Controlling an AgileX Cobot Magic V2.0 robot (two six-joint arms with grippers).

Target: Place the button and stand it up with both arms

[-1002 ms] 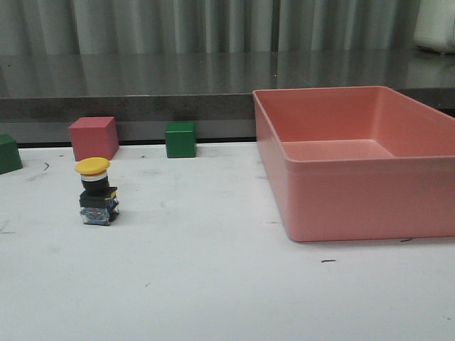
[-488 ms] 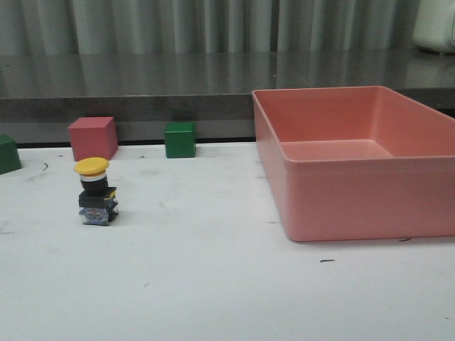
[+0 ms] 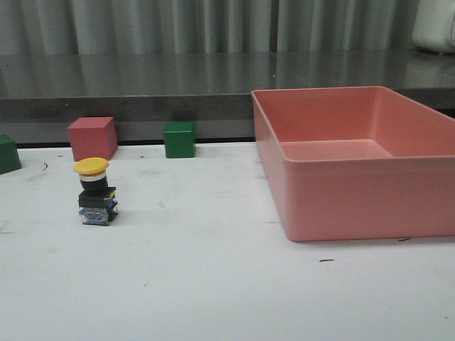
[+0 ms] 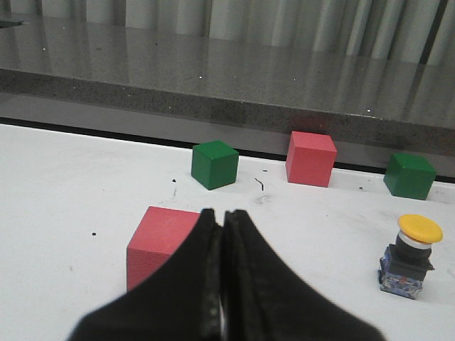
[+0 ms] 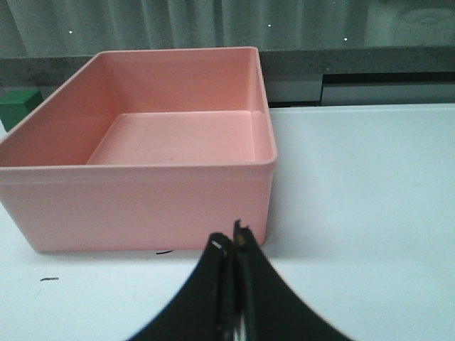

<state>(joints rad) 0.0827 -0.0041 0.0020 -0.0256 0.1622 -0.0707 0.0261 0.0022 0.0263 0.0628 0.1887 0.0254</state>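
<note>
Both pincers pressed together, holding nothing.

We saw the button upright on the bench, left, near a pink cube. Only wrist views showed the left pincer, before another pink cube, and the right pincer, facing the tray.

- Button: 1, left side of table.
- Green cubes: 2. One at the far edge, centre-left; one at the far left, cut by the front view's frame.
- Pink cubes: 2. One at the far edge, left; the second shows in the left wrist view only.
- Pink bin: 1, right side.
- Grippers: 2, left and right, one per wrist view.
</note>
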